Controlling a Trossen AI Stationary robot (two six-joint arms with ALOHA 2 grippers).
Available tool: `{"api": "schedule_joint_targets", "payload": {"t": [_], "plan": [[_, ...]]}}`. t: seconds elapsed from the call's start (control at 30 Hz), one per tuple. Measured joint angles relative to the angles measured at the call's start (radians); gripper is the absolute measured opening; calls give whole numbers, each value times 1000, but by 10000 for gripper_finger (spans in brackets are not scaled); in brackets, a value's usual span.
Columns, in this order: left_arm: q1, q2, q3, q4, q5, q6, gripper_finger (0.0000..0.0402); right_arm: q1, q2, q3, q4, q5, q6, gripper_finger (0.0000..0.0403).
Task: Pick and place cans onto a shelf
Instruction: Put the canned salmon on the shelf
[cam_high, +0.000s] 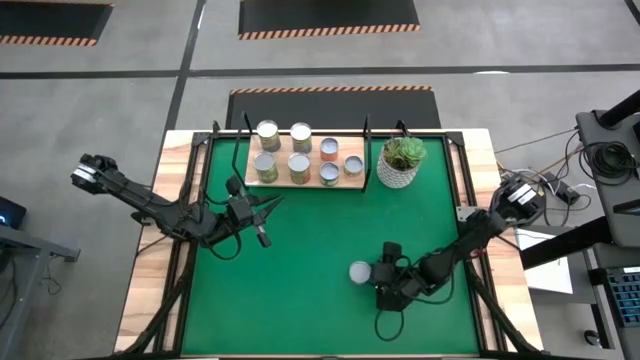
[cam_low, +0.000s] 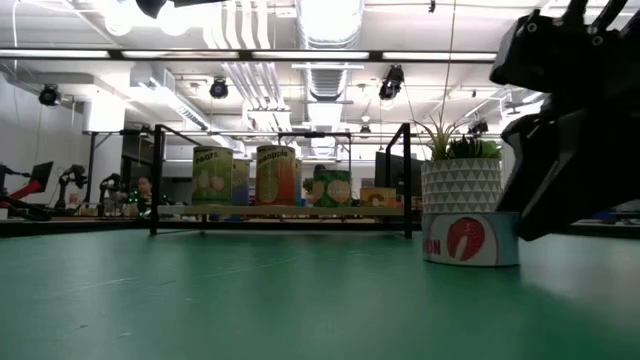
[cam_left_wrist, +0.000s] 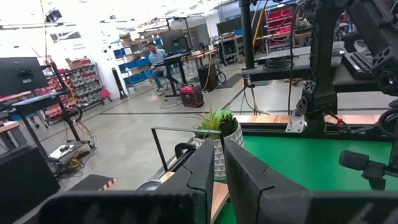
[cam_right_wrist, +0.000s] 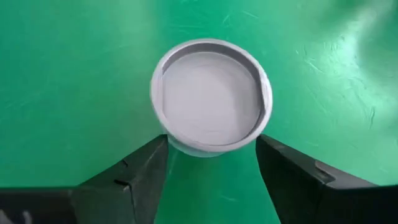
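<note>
Both arms (cam_high: 160, 205) are matte black, jointed links. The right arm (cam_high: 470, 240) has a round grey can lid at its fingers. Fingers (cam_right_wrist: 134, 177) are dark, wedge-shaped, smooth-faced.

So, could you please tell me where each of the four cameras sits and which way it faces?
High view: overhead, straight down on the green mat, both arms, the shelf.
Low view: at mat height, level towards the shelf; right arm at the right edge.
Left wrist view: past the shut left gripper towards the plant pot.
Right wrist view: down on a lone can between the right gripper fingers.
Shared: that can shows in three views.
</note>
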Motion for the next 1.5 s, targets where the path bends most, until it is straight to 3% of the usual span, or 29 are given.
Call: {"api": "schedule_joint_targets", "payload": {"t": [0.33,0.5,0.8,1.0,1.3,1.5], "plan": [[0,0,0,-10,2,-18,20,-14,88,-6,160,9,-50,328],[0,0,0,-9,2,-30,20,-14,149,-15,325,29,-72,352],[-3,0,0,-17,4,-91,20,-13,259,-20,556,141,-58,333],[-6,0,0,-23,4,-108,20,-14,250,-21,564,149,-50,303],[-6,-1,0,-22,3,-99,20,-61,165,6,466,149,-53,284],[-7,-8,33,-22,-5,-13,20,-161,63,75,225,149,-15,285]]}}
